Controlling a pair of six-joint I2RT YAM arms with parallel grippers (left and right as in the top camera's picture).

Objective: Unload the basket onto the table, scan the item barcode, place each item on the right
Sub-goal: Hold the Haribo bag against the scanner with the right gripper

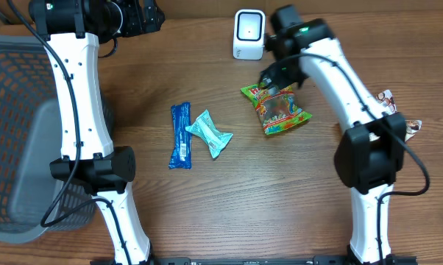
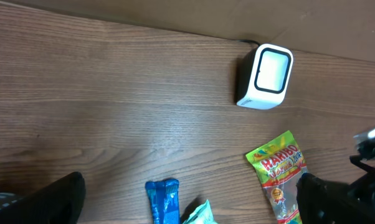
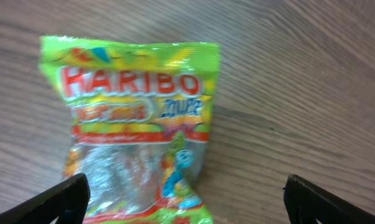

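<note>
Though wide apart, right fingers (image 3: pixel 56 202) empty.

Illumination is even and diffuse, arriving from above. The wooden table (image 1: pixel 207 213) renders mid-brown with no blown highlights. A soft shadow lies beside the left arm (image 1: pixel 78 88) and a narrow one under the scanner (image 2: pixel 265 78), whose white face is bright but keeps its outline. In the right wrist view the candy bag (image 3: pixel 131 124) is slightly soft, with faint glare on its clear film. The black fingertips (image 3: pixel 44 202) at the lower corners are blurred. The overhead view is sharp except for the blurred right gripper.
</note>
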